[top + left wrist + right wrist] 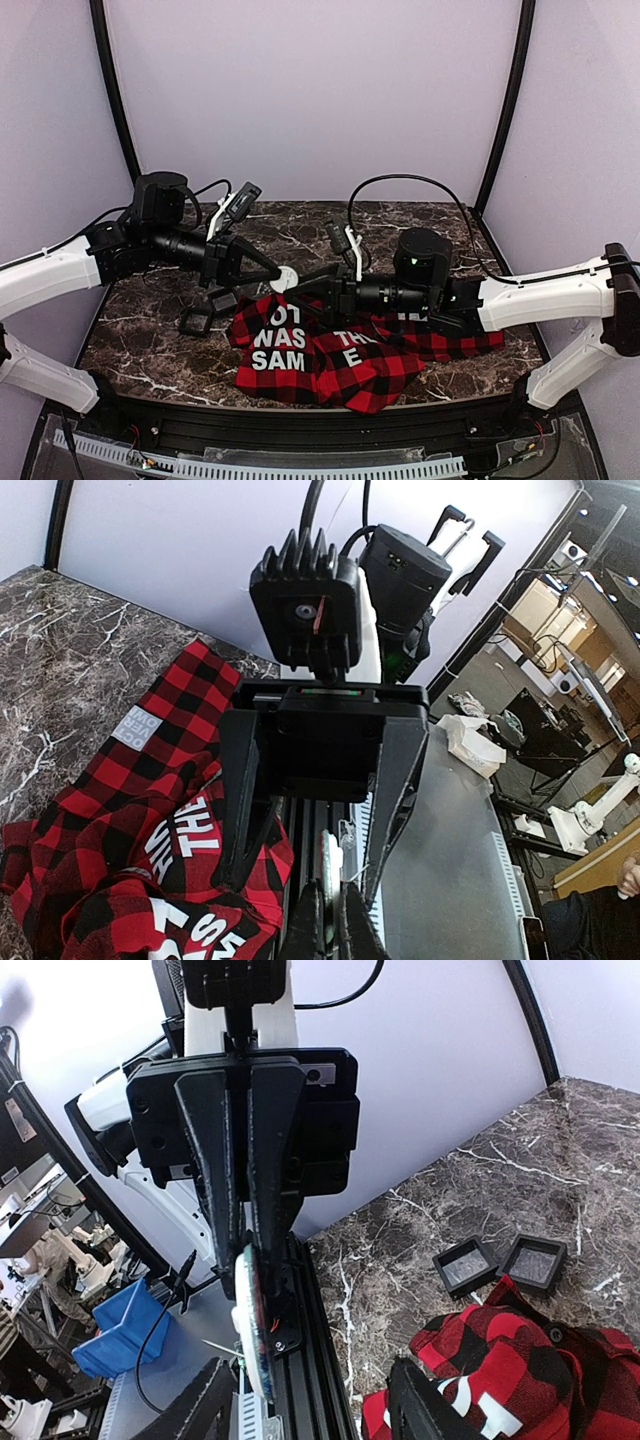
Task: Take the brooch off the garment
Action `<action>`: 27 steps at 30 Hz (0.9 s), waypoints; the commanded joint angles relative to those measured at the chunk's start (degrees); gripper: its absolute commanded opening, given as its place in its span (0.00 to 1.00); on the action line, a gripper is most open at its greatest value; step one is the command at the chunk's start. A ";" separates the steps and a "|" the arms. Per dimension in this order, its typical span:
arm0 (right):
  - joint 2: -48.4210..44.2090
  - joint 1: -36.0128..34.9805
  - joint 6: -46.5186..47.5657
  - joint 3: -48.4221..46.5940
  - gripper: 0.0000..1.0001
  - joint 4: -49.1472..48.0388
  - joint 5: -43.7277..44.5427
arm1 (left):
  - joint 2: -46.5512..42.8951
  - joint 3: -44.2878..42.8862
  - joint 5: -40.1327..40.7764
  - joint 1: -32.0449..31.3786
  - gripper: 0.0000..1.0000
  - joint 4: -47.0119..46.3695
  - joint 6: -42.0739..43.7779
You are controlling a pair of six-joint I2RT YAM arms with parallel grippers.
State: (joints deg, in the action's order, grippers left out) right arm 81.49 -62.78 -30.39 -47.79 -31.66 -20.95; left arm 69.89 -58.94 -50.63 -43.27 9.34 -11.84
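The left fingers [215,1160] are clenched on the brooch [284,279], pinching the pale disc between their tips. The right fingers [205,1405] are spread wide and grip nothing, their tips facing the brooch from the opposite side.

From above, the disc shows its round face. It is held in the air just off the upper left edge of the garment [330,355]. The right wrist view shows it edge-on, as a thin pale sliver at the closed left fingertips and clear of the cloth. The left wrist view mostly shows the right fingers head-on and splayed; the brooch is hard to make out there.

The garment lies crumpled on the marble surface [140,340], partly under the right arm. From above, its white block letters read "OT", "WAS", "SAM", then "THE" and "E". The left wrist view adds a small grey label [137,725] whose print is too small to read. In the right wrist view, two black square frames [466,1263] lie side by side on the surface just beside the garment.
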 commanded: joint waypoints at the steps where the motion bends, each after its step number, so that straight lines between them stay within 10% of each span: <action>1: 0.72 -0.22 0.27 -1.31 0.51 -2.23 -0.99 | 0.16 0.23 -1.94 0.03 0.01 -1.48 -0.57; 27: 1.56 0.45 -1.81 -1.87 0.26 -4.22 -0.14 | 0.07 0.09 -1.58 -0.93 0.01 -0.03 1.10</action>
State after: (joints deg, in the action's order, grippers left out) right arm 82.13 -62.76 -31.57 -48.12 -34.17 -21.96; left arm 70.13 -58.94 -51.55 -43.62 8.99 -11.77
